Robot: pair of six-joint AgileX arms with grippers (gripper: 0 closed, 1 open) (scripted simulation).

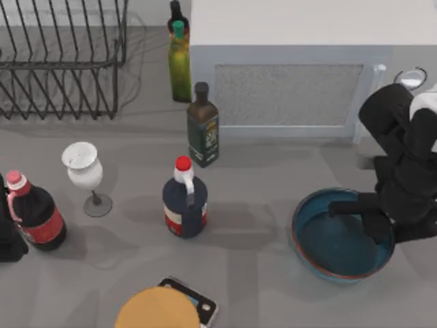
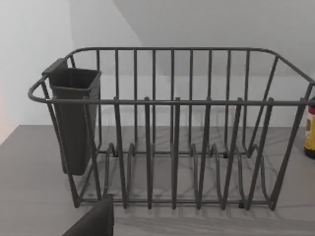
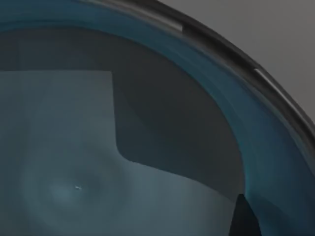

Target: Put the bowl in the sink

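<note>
A plain grey tabletop [image 1: 273, 178] with soft shadows. At the back on the right stands a white box-like unit [image 1: 293, 41] with a speckled front panel [image 1: 287, 94]. A pale wall [image 2: 29, 49] rises behind the tabletop.

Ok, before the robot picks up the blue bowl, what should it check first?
1. Right gripper over the bowl: ok, above its right side.
2. Fingers straddling the rim: cannot tell.
3. Bowl upright on the table: ok.
4. Nearest bottle, the red-capped jug, apart from the bowl: ok.
5. Left arm parked at the table's left edge: ok.
6. Sink located: cannot tell.
</note>
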